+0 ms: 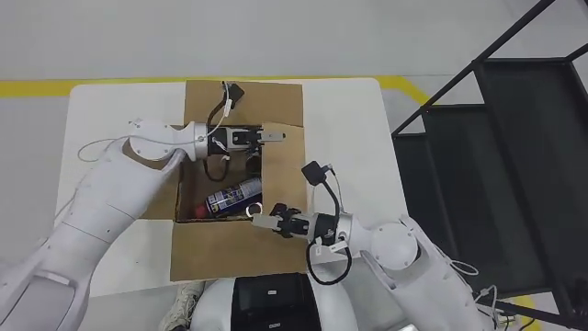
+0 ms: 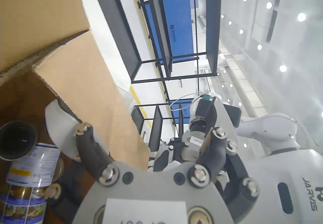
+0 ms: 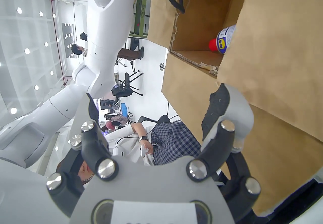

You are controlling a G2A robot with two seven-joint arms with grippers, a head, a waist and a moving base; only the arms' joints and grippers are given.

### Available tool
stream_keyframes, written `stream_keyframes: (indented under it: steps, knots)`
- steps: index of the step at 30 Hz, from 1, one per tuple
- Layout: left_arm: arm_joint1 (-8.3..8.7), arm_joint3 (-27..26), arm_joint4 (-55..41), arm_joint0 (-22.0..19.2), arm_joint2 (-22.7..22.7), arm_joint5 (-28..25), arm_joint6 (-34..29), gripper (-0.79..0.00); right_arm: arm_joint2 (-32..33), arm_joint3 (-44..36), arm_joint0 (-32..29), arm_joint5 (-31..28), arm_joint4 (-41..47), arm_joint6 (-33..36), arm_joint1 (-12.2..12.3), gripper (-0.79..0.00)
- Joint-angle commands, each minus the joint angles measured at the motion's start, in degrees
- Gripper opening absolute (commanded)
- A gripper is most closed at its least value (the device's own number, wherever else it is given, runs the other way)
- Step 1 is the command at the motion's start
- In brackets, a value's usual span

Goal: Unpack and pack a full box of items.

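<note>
Unpacking, by the look: left tool gapes astride the box at its right edge, right tool released at the near flap. Next, dip in for the can.

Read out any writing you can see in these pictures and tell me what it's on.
Spray can in the cardboard box: a blue and yellow brand mark, not quoted here.
Spray can label: fine print, too small to read.
Blue wall panel: a small logo, not quoted here.
</note>
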Motion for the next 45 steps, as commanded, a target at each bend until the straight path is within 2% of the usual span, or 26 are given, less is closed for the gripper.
stream_keyframes:
  steps: [1,8,13,18,21,26,31,35,38,41,45]
  knots:
    - [0.08,-1.92,-1.16,0.25,-0.76,0.05,-1.48,0.0,-0.68,-0.25,0.42,0.21,-0.58,0.23,0.04,0.0]
    - [-0.22,-7.9,-2.67,0.51,-1.35,2.56,-4.26,0.0,-2.19,-3.26,-0.54,0.61,-3.33,-0.62,0.33,0.0]
    - [-1.7,-7.67,-3.66,-0.98,0.74,3.8,-4.73,0.0,-1.7,-7.1,-4.3,0.56,-6.85,-1.6,0.98,0.0]
    - [-2.93,-6.67,-4.43,-1.49,2.14,3.09,-5.11,0.0,2.01,-9.82,-9.27,5.96,-10.93,-10.09,1.41,0.0]
    - [-2.73,-5.49,-5.68,-1.16,0.42,2.57,-5.7,0.0,3.61,-11.68,-12.39,8.74,-13.1,-14.14,1.6,0.0]
    - [-0.82,-5.19,-8.28,0.57,-6.29,2.11,-8.89,0.0,7.14,-12.1,-16.4,7.85,-11.13,-17.5,1.91,0.0]
    - [2.52,-9.53,-8.82,5.81,-17.18,1.43,-11.14,0.0,10.04,-9.42,-17.16,9.3,-8.43,-20.34,1.92,0.0]
    - [5.23,-13.62,-6.74,12.23,-26.76,1.01,-12.0,0.0,10.25,-7.29,-15.65,15.06,-6.82,-24.18,1.51,0.0]
    - [6.65,-15.09,-6.45,16.72,-32.44,1.85,-12.85,0.0,9.01,-5.96,-13.88,18.18,-6.63,-25.42,1.22,0.0]
    - [7.54,-15.19,-6.89,19.67,-36.39,2.45,-13.67,0.0,6.81,-4.4,-11.5,21.24,-7.79,-25.25,0.98,0.0]
    - [8.16,-14.86,-7.54,21.8,-39.2,2.54,-14.82,0.0,4.05,-1.69,-7.71,24.91,-9.17,-23.18,0.7,0.0]
